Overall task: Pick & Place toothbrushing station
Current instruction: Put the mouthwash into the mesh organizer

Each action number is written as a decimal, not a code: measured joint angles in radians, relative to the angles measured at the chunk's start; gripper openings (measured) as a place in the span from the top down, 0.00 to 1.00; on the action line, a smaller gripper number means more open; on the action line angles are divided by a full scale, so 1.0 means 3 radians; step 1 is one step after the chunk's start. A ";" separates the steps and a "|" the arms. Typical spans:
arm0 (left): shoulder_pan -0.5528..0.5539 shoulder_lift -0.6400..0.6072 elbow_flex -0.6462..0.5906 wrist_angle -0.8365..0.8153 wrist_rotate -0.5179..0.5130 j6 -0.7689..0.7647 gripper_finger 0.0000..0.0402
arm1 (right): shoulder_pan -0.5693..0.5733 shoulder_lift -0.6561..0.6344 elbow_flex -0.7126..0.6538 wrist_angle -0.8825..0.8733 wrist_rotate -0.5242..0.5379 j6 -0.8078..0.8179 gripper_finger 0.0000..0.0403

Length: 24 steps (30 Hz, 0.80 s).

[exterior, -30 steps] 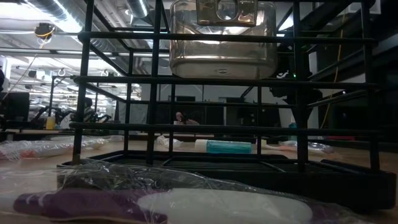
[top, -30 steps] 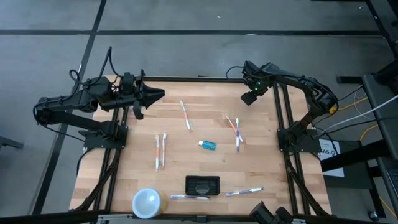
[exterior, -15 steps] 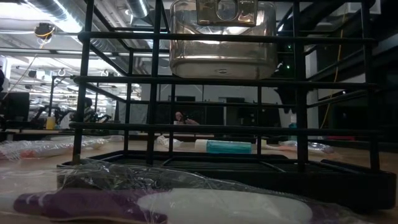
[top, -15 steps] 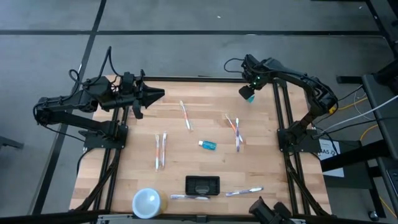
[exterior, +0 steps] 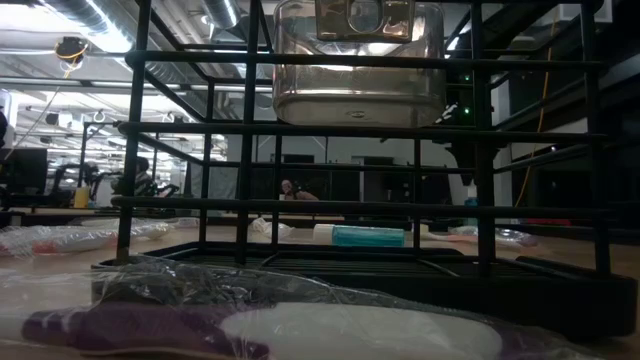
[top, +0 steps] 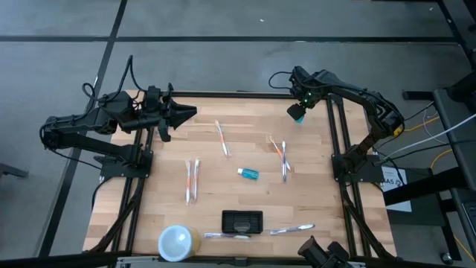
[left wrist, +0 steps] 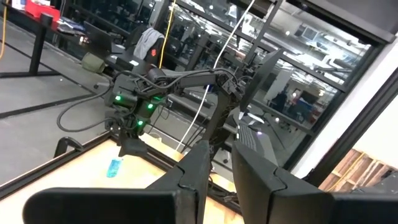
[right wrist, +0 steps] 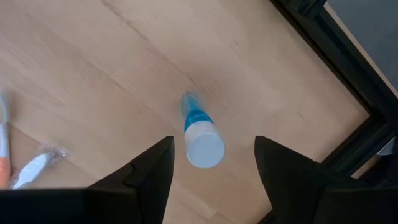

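The black toothbrushing station (top: 242, 221) sits untouched near the table's (top: 320, 193) front edge. The right tool (top: 297, 113), fingers spread, hovers above a small blue-and-white tube (right wrist: 200, 135) at the far corner. The left tool (top: 187, 113), nearly pressed together and empty, waits far left. Nothing looks placed yet.

We cannot read any words, numbers or signs in these pictures, except A5 on the white label by the right arm's base. The small blue and white tube (right wrist: 200, 138) has no letters we can make out. The wrapped toothbrushes (top: 192, 181) on the table (top: 149, 193) show no names either. The things in the room behind are too far off to read.
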 joint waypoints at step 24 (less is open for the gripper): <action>0.0000 0.0000 0.0000 -0.0002 0.0047 0.0046 0.84 | 0.0000 0.0000 -0.0001 -0.0030 -0.0075 -0.0049 0.55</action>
